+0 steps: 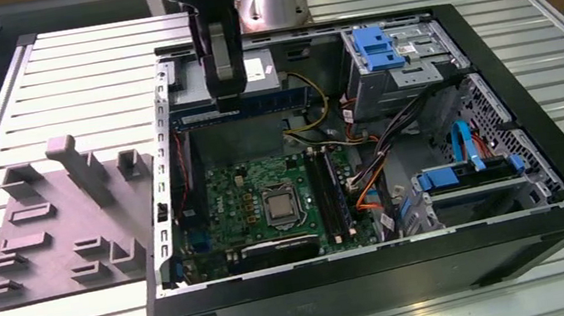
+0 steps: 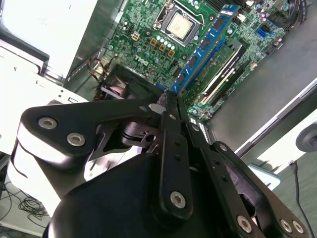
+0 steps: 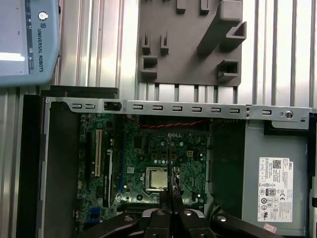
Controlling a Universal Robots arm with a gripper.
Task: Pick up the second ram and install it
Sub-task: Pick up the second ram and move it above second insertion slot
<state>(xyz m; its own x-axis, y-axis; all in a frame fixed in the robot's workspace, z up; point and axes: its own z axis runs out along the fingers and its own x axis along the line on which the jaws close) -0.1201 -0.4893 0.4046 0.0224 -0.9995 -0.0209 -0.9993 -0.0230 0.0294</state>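
Ribbed metal bench (image 1: 76, 54) carries the open PC case (image 1: 553, 176), w/ the grey fixture block (image 1: 58, 233) just beside it on the exterior view's left. For the install I'd keep the stick parallel to the memory slots (image 1: 329, 193), match notch to slot key, then come straight down over the motherboard (image 1: 255, 204) w/ even pressure & no twist. Gripper (image 2: 170, 106) is nearly closed, pinching the second ram (image 2: 204, 45) across its flat faces and holding it in the air above the case interior, apart from the slots.
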